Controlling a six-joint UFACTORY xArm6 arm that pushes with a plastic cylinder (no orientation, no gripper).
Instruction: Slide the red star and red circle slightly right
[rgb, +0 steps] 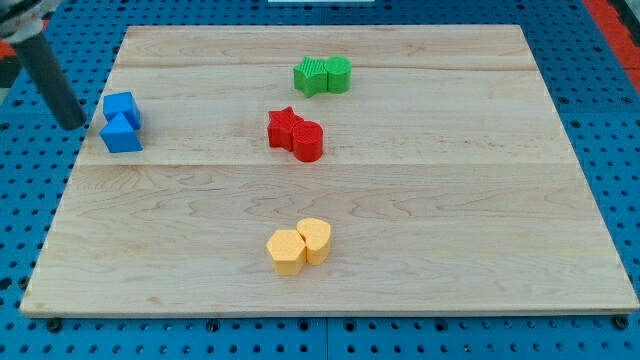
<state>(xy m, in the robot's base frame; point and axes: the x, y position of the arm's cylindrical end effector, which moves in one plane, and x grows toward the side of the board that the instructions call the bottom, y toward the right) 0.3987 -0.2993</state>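
Four pairs of coloured blocks sit on a pale wooden board (400, 250) in the single camera view. Near the middle, the red star (284, 128) touches the red circle (308, 142), which lies just to its lower right. Toward the view's top are two green blocks (323, 75); toward the bottom, two yellow blocks (299, 246); at the left edge, two blue blocks (121, 122). My tip (75, 124) rests just left of the blue pair, well apart from the red pair; the rod has no fingers to open or close. Risk, as I judge it: heading straight right would shove the blue blocks, and an off-centre push on the star could split the red pair.
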